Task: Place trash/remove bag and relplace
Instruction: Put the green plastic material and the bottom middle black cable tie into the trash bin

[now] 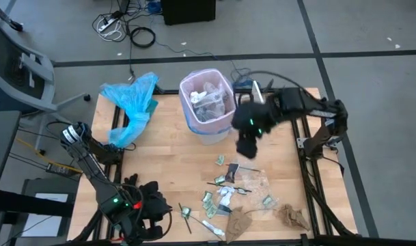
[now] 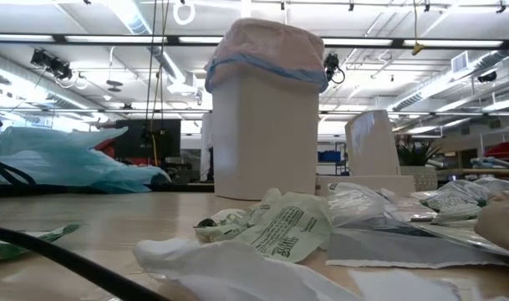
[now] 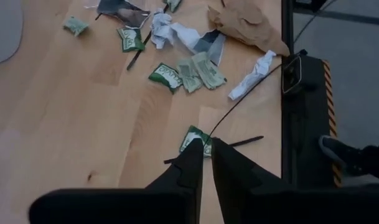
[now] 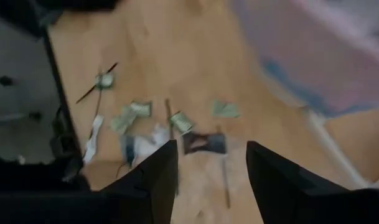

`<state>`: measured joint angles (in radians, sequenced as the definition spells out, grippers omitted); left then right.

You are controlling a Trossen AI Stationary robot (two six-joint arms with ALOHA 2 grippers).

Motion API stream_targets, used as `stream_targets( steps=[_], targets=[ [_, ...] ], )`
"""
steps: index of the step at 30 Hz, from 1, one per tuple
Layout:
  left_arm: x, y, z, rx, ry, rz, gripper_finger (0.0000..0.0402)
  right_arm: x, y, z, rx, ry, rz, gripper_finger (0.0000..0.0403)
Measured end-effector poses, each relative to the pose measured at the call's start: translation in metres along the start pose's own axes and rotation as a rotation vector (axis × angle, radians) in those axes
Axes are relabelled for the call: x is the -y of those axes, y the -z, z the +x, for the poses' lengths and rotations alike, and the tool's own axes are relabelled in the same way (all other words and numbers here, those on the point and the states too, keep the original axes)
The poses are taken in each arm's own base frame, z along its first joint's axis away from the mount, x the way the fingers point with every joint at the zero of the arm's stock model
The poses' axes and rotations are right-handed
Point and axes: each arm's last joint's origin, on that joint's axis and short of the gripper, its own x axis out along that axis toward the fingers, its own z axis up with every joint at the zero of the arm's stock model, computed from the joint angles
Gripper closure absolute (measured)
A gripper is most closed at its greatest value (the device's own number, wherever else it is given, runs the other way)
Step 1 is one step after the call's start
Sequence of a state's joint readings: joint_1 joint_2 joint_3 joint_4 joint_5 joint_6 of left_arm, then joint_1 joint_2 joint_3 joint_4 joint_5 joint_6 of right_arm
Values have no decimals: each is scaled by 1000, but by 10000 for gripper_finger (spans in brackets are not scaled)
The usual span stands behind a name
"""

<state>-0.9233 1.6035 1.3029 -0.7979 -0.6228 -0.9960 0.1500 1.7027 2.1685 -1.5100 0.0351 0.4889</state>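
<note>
The right gripper [image 1: 246,147], jaws apart and empty, is hovering right of centre in the high view beside the bin [image 1: 208,108], whose pink bag [image 1: 194,85] is already holding scraps; much trash [image 1: 238,188] is lying lower right. The low view is hiding both arms. The left gripper [image 3: 206,154], nearly shut, is holding nothing I can make out.

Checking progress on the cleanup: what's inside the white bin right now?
The bin is lined with the pink bag and holds crumpled clear and pale scraps. Anything beneath them is hidden.
</note>
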Motion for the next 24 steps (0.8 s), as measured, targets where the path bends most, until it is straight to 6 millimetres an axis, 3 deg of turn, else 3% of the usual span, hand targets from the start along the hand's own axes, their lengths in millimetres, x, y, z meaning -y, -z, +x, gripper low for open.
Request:
stream_targets(
  steps=[6, 12, 18, 24],
  targets=[
    [0, -2, 7, -95, 60, 64, 308, -65, 45, -8, 17, -19, -143, 227],
    [6, -6, 18, -61, 92, 196, 232, -115, 103, -25, 122, 16, -129, 227],
    [12, 1, 48, -165, 147, 397, 194, -143, 160, -25, 167, 21, 0, 227],
    [14, 11, 88, -277, 172, 481, 193, -160, 211, -3, 155, 9, 132, 227]
  ],
)
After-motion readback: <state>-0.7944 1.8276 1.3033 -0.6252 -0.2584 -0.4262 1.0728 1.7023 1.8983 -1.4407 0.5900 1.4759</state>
